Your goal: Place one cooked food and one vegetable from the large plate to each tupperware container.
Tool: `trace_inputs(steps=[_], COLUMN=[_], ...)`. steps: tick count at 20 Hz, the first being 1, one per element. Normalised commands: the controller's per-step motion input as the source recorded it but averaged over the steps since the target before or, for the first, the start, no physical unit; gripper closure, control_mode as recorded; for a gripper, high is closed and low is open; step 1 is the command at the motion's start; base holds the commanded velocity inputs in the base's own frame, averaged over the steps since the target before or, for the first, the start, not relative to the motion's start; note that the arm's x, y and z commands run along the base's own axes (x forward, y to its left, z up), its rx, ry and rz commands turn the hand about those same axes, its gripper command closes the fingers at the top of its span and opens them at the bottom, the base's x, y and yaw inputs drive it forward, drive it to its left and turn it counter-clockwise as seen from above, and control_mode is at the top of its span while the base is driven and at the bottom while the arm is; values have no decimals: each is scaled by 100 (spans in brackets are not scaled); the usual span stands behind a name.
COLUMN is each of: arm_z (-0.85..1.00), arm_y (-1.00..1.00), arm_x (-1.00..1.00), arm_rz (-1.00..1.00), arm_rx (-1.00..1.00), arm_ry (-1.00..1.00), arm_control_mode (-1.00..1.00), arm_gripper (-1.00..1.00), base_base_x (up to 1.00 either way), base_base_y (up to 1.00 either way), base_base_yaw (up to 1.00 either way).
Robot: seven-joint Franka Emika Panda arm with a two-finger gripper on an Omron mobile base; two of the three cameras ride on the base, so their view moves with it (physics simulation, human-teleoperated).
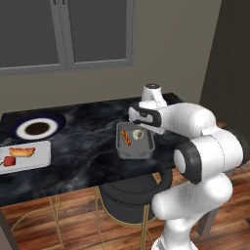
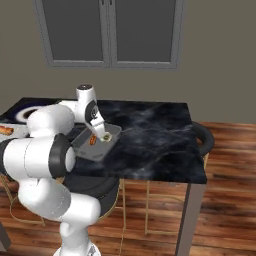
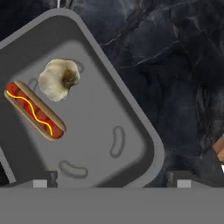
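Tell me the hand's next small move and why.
Probably lift straight up and pull clear. The hand is open above the dark grey container, where a hot dog and a pale vegetable already lie, so nothing remains to place here.

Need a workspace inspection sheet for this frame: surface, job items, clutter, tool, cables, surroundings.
Surface: dark marble counter.
Job's things: darker grey tray holds a hot dog and a pale round food item, lying close together; pale tray at left holds a second hot dog and a red item; large plate looks empty.
Clutter: nothing seen.
Tool: tool open above the darker tray, holding nothing.
Cables: nothing seen.
Surroundings: grey wall cabinets, black stool, wood floor.
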Motion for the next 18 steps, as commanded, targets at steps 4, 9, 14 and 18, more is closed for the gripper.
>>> trace_inputs(steps=[4,9,14,18], arm_z=[100,96,85,71], arm_y=[-15,-16,-10,0], arm_x=[-92,-98,-100,-99], arm_rz=[3,9,18,18], arm_rx=[-1,-5,-1,0], arm_ry=[0,2,0,-6], arm_control_mode=[-100,-100,-100,-100], arm_gripper=[-100,-100,-100,-100], base_base_x=[0,0,0,0], base_base_y=[0,0,0,0], base_base_yaw=[0,0,0,0])
